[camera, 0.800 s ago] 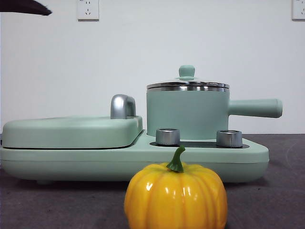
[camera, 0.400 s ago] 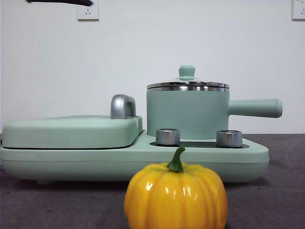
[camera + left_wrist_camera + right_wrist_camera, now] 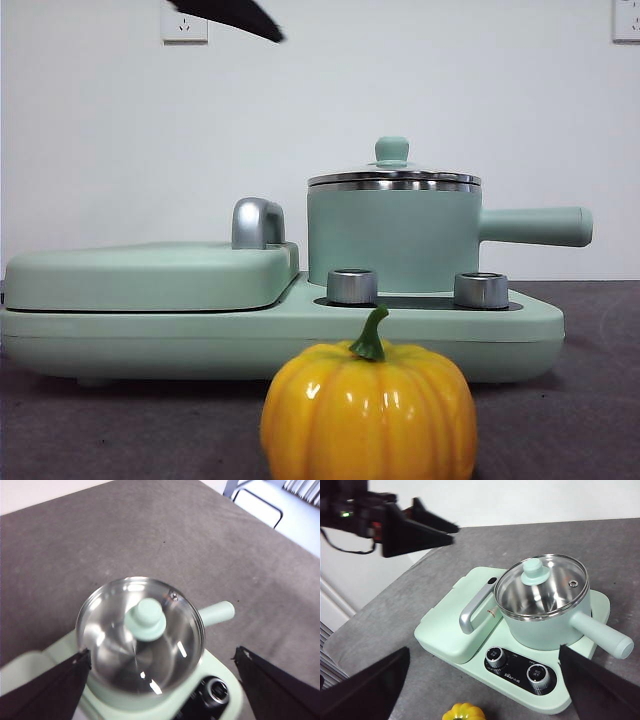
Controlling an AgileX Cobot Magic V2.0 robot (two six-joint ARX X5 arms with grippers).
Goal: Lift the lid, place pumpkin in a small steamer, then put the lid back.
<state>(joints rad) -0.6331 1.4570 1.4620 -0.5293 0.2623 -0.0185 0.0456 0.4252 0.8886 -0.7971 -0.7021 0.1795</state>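
left fingers [image 3: 160, 680] open above lid [image 3: 142, 630]

open air above the lid [image 3: 394, 178], silver handle [image 3: 257, 222] beside the small steamer [image 3: 392, 238], pumpkin [image 3: 368, 410] in front

Bright, even overhead light gives soft shadows, white glints on the pumpkin [image 3: 368, 410] and glare on the lid [image 3: 141, 632]; the left wrist view is slightly blurred.
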